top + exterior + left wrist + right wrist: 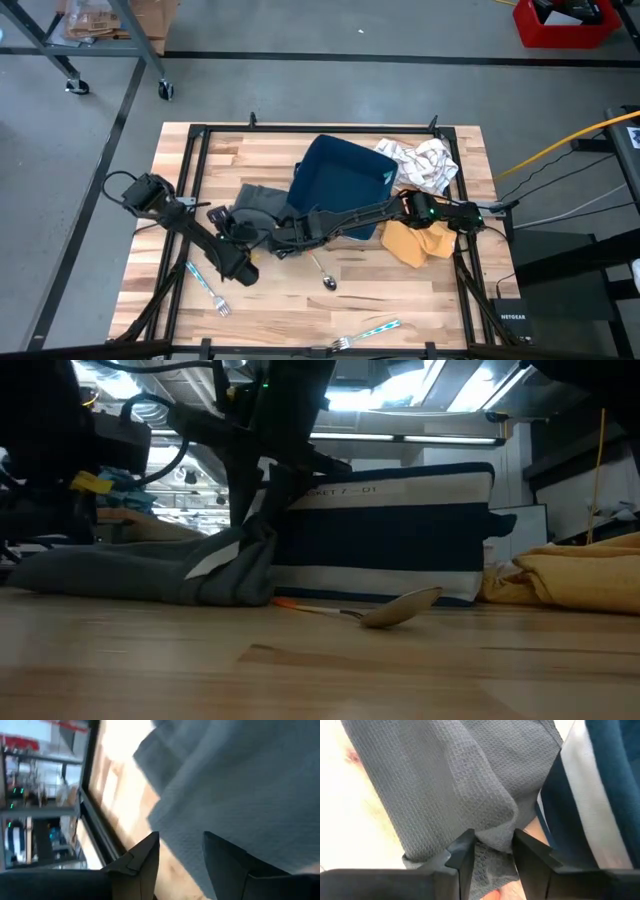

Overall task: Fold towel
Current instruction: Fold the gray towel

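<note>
The grey towel (262, 203) was seen bunched mid-table beside the blue basket (340, 180). Both grippers, left (181, 855) and right (492, 851), were parted, fabric lying between the right's fingers.

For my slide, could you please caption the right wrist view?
Right gripper over the grey waffle-weave towel, beside a navy striped basket.

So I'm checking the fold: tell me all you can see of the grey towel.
The grey towel is waffle-weave cloth, lying rumpled on the wooden table, its right side against the navy basket. In the low view it lies low with one bunched ridge. The right gripper has fingers apart around a pinched fold; the left gripper is open over another edge.
</note>
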